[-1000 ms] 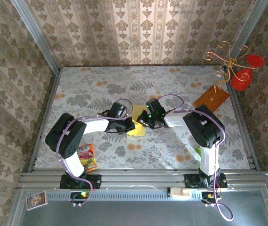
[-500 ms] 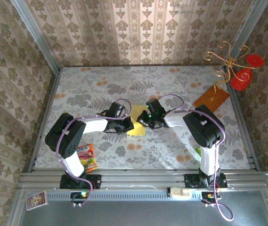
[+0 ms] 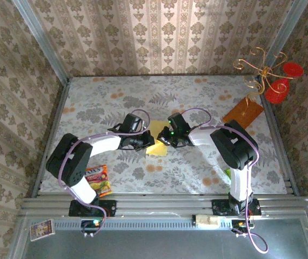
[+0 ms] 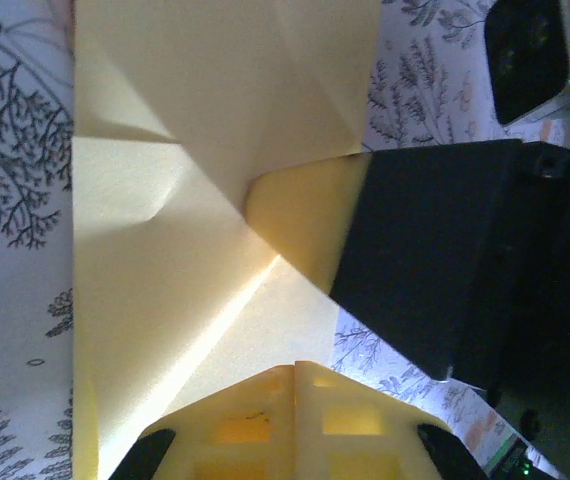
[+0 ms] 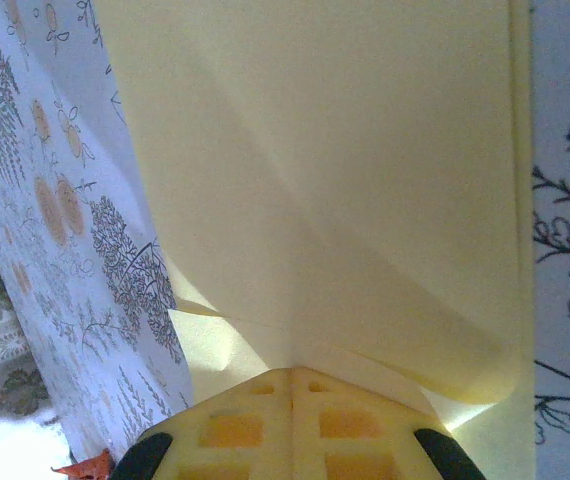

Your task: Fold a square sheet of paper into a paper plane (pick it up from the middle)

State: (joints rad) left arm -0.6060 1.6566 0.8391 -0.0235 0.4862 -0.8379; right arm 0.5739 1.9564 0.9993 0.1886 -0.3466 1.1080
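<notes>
— One thing matters here, so where is it?

— The square sheet of paper lies near the middle of the flower-patterned table and is partly folded. In the left wrist view a flap is turned over with sharp diagonal creases. In the right wrist view an upper layer stands lifted off the lower one, its edge curled.

— And the pincers?

— They are on opposite sides of it, the right one down on it and the left one raised a little above. The left gripper is above the sheet's left edge. Its jaws are pressed together with no gap, and the tips are a little above the paper, near a crease. The right gripper comes in from the right, its jaws likewise closed tight. The lifted layer runs straight down to its tips; whether any paper is caught between them I cannot tell.

— How close are the two?

— Very near. From the left wrist, the right gripper's pale fingertip touches the paper where the folds meet, just beyond the left one's own tips.

— What else is around?

— A bright snack packet sits at the near left edge, well apart from the sheet. An orange-brown board lies at the far right. Near it is a gold wire stand with red discs. Patterned wallpaper surrounds the table.
</notes>
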